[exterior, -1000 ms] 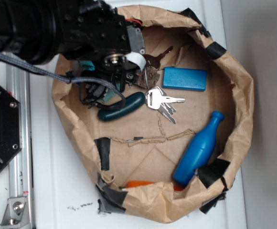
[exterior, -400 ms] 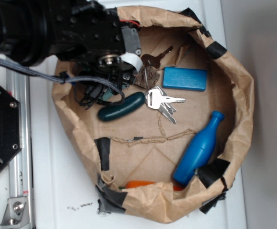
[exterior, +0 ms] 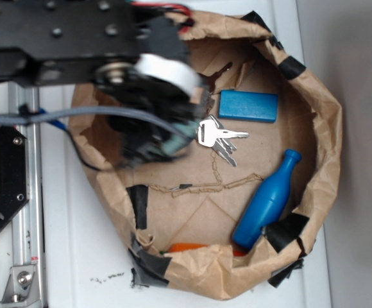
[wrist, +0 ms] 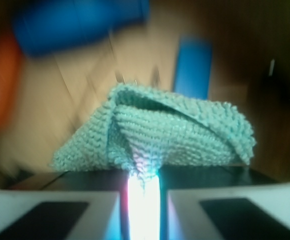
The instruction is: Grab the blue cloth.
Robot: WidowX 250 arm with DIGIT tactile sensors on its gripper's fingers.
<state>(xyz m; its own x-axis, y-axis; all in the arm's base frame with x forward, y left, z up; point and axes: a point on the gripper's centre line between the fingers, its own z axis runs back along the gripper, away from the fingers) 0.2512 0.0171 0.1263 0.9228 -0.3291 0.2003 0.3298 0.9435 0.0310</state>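
Between the tool (wrist: pixel 144 200) fingers, wrist view: blue cloth (wrist: pixel 165 132) pinched at a fold, bunched up just ahead of the tips. Ext. view: arm blurred over paper bag (exterior: pixel 321 128) w/ keys (exterior: pixel 217 136), blue block (exterior: pixel 249 106), blue bottle (exterior: pixel 266 200).

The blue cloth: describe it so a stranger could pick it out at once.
Look at the wrist view, just ahead of the claw. The blue cloth is bunched there, a corner pinched between the two white fingers. Unlike the hard, smooth blue block behind it, it is pale teal, soft and coarsely knitted.
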